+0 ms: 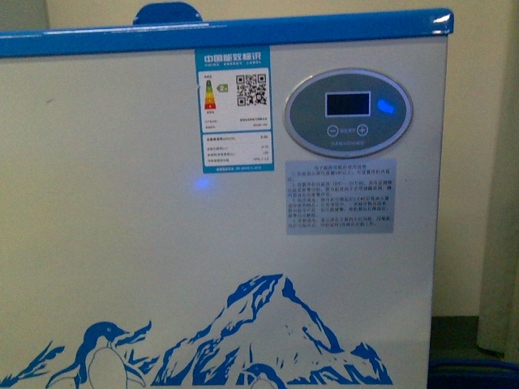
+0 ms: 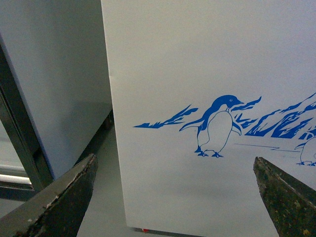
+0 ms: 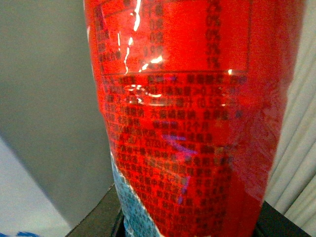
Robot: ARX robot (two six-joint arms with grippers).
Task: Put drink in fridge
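Note:
The fridge (image 1: 122,243) fills the front view: a white chest cooler with a blue top rim, an oval control panel (image 1: 349,112) and a blue penguin-and-mountain decal. Neither arm shows there. In the left wrist view its white side with the penguin (image 2: 217,126) faces my left gripper (image 2: 177,197), which is open and empty, with dark fingertips (image 2: 69,195) on either side. In the right wrist view the drink (image 3: 192,113) fills the picture, showing its red printed label with a light blue patch. My right gripper (image 3: 190,224) is shut on it. Its cap is out of view.
An energy label (image 1: 233,109) and a grey text sticker (image 1: 340,197) are on the fridge front. A grey cabinet wall (image 2: 54,84) stands close beside the fridge's corner. A blue object (image 1: 474,374) lies low by the fridge, near a pale wall.

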